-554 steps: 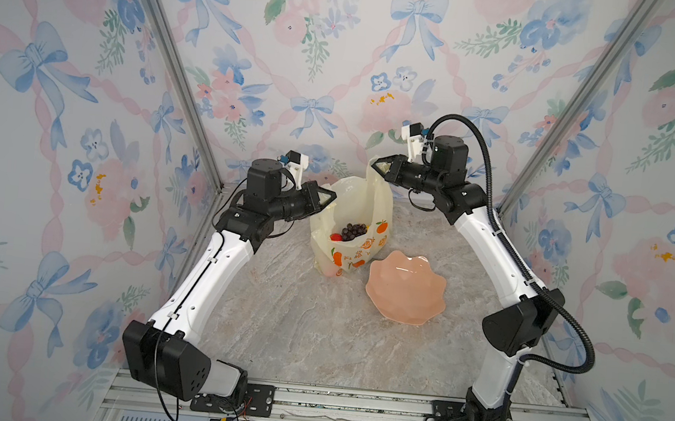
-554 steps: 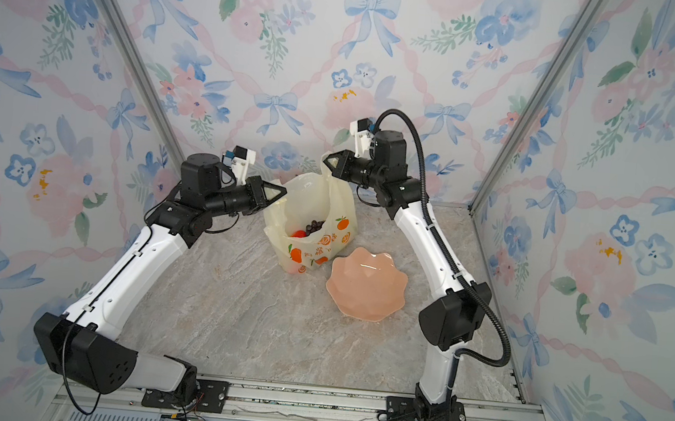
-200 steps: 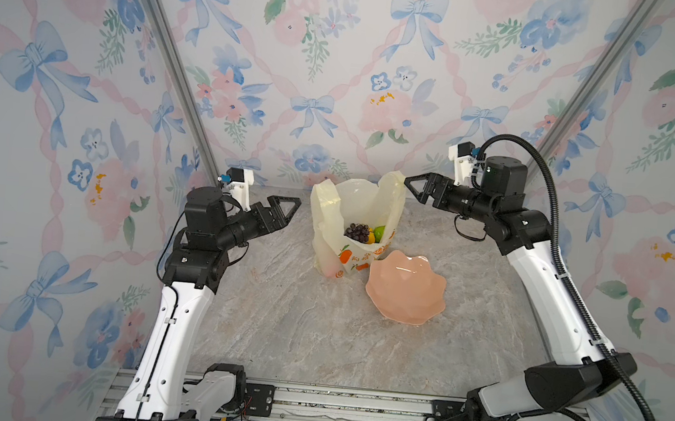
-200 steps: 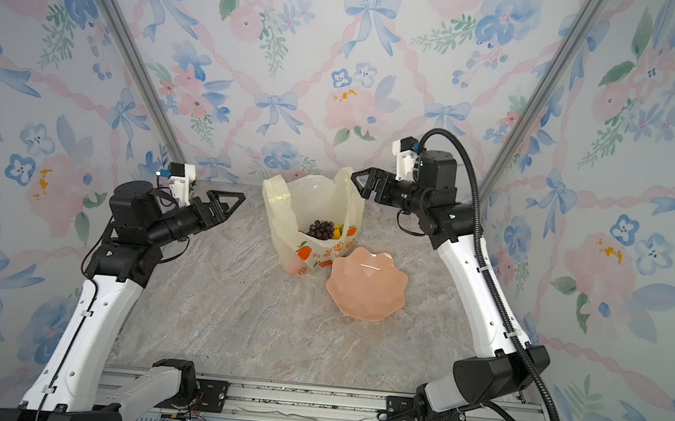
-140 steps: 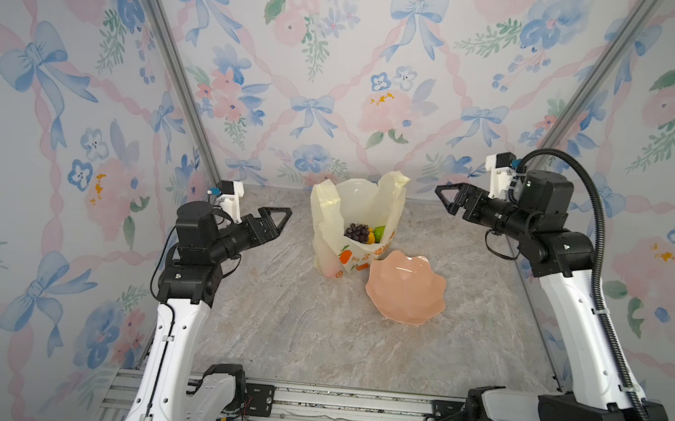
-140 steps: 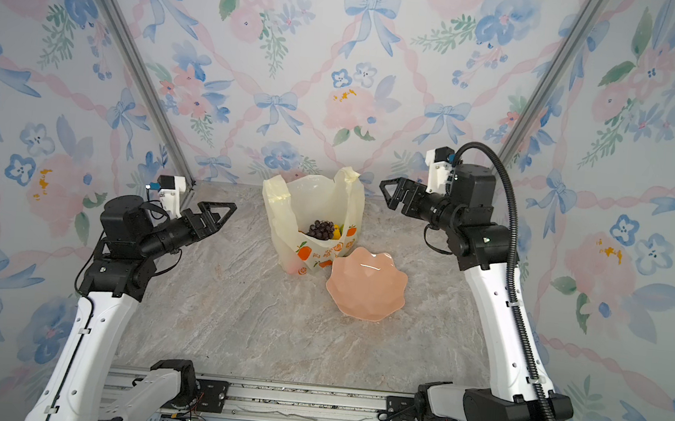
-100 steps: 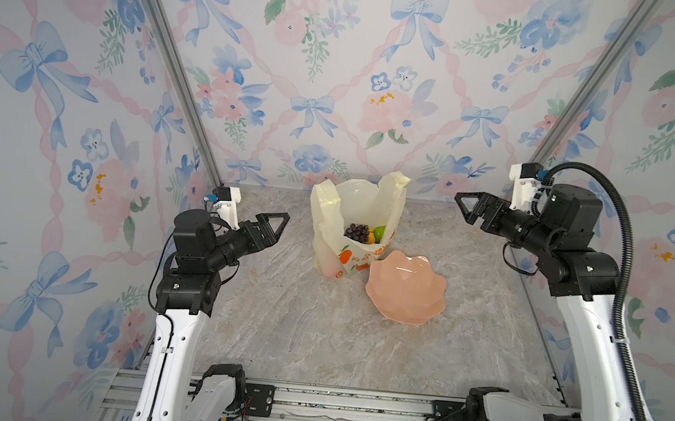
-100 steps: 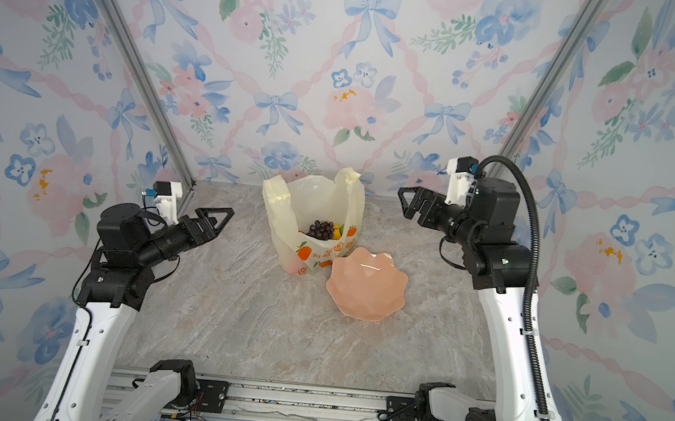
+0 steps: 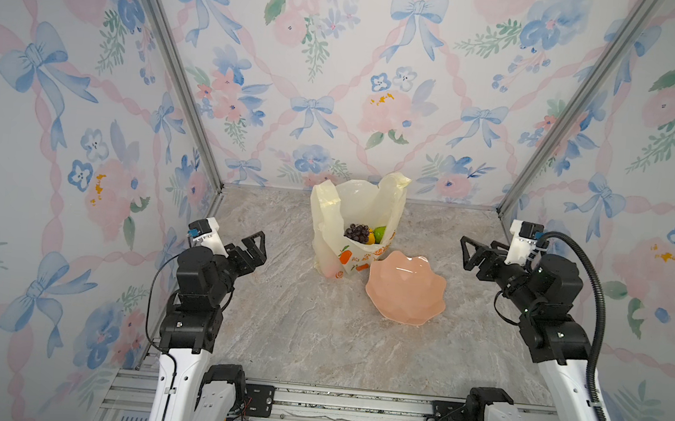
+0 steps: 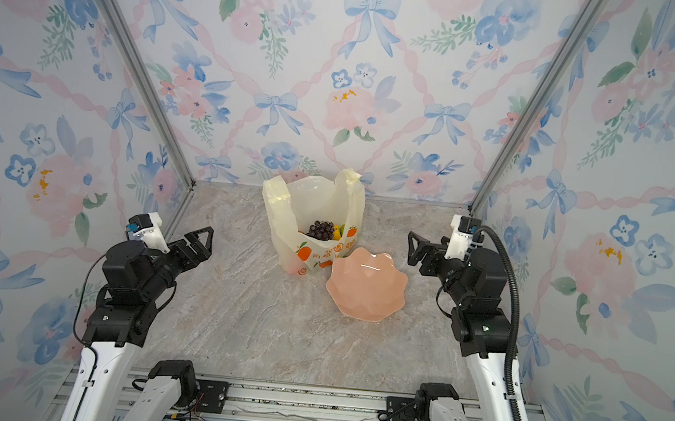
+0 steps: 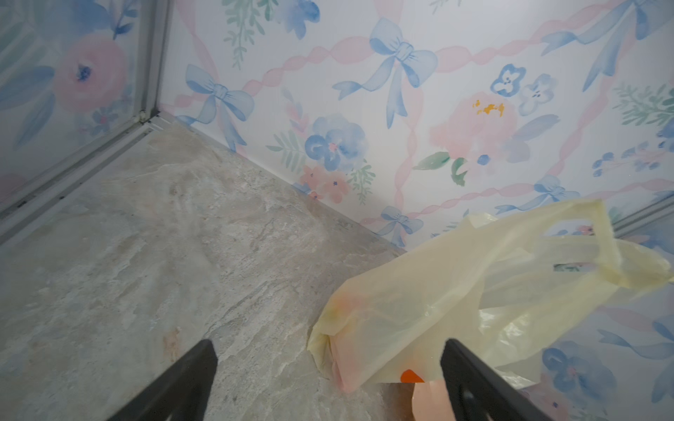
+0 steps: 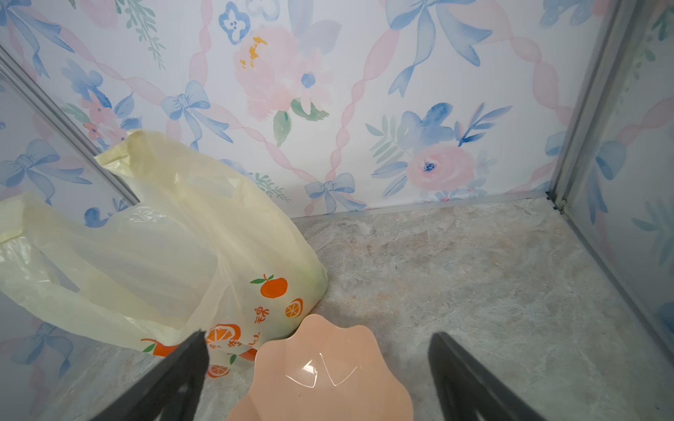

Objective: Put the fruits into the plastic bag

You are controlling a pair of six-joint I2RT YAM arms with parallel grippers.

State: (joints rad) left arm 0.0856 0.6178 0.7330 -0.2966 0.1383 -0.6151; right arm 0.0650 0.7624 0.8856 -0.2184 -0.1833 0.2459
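Note:
The plastic bag stands open at the back middle of the table, pale yellow with printed oranges. Fruits lie inside it: a dark grape bunch, a green lime and a yellow lemon. My left gripper hangs open and empty far to the bag's left. My right gripper hangs open and empty far to its right. In the wrist views the bag shows from the side and the fruits are hidden.
A wavy-edged pink dish sits empty, touching the bag's front right. Floral walls close the table on three sides, with metal corner posts at the back.
Both arms have drawn back from the bag's handles, outward to the side walls and toward the front. The bag stands on its own, open. Both grippers stay open.

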